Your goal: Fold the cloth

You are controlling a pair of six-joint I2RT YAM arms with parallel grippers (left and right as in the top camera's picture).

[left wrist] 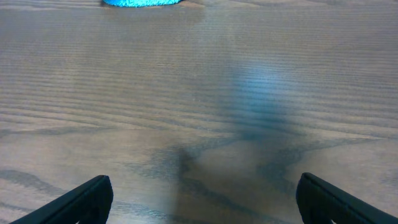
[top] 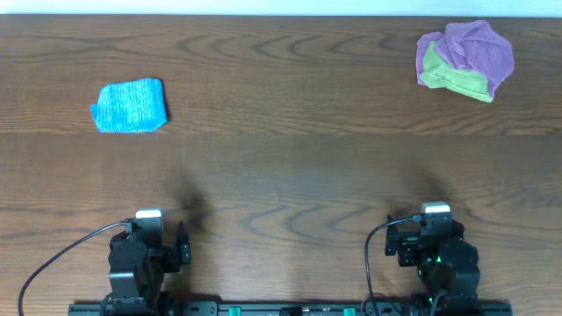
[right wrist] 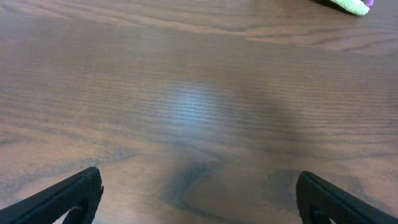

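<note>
A blue cloth (top: 130, 105) lies folded in a small rectangle at the far left of the wooden table; its near edge shows at the top of the left wrist view (left wrist: 143, 2). A crumpled pile of purple and green cloths (top: 465, 60) lies at the far right; a green corner shows in the right wrist view (right wrist: 349, 5). My left gripper (top: 149, 230) (left wrist: 202, 196) is open and empty near the front edge, far from the blue cloth. My right gripper (top: 432, 226) (right wrist: 199, 196) is open and empty near the front edge, far from the pile.
Both arm bases sit on a black rail (top: 290, 309) along the front edge. A cable (top: 53, 259) loops off the left arm. Bare wooden tabletop (top: 290, 167) lies between the arms and the cloths.
</note>
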